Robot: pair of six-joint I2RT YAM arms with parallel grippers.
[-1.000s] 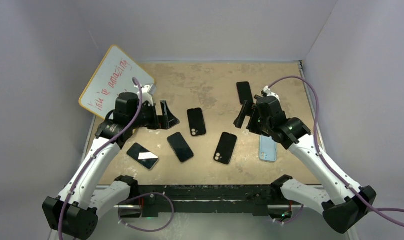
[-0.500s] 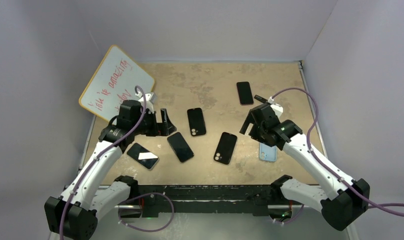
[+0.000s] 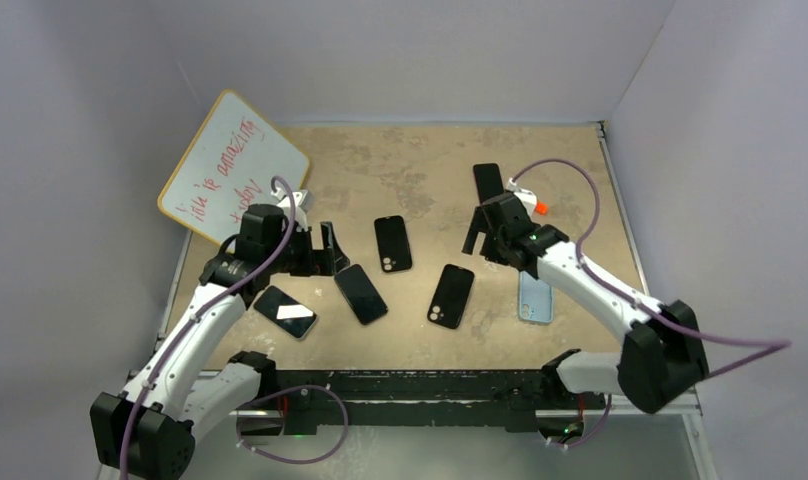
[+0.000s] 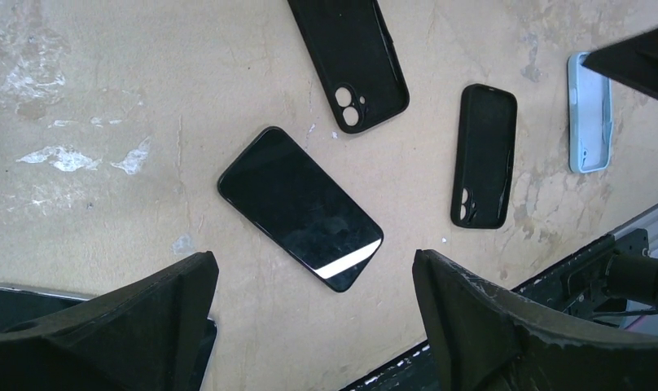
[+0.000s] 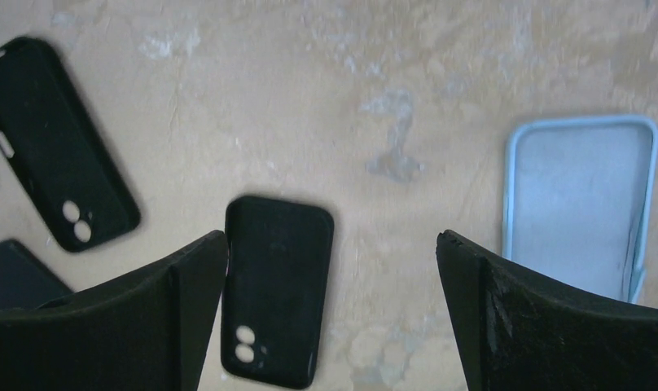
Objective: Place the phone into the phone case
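Since half a second back, the left gripper (image 4: 312, 265) has slid toward the table's (image 3: 400, 160) front edge, and the right arm has drawn its elbow in and swung the right gripper (image 5: 330, 244) toward the far side.

The black phone (image 4: 301, 208) lies flat and screen up, set on a diagonal near the table's middle. In the left wrist view it sits framed between the left gripper's fingers, which are spread wide and hold nothing.

Just beyond it lies one black case (image 4: 350, 57), and to its right a second black case (image 5: 277, 289) — both empty, apart from the phone. The right gripper is also spread wide and empty above that second case, with a light blue case (image 5: 582, 204) open side up beside it.

A second phone (image 3: 286, 312) lies near the front left, a third phone (image 3: 489, 183) farther back — and a whiteboard (image 3: 230, 160) leans at the far left.
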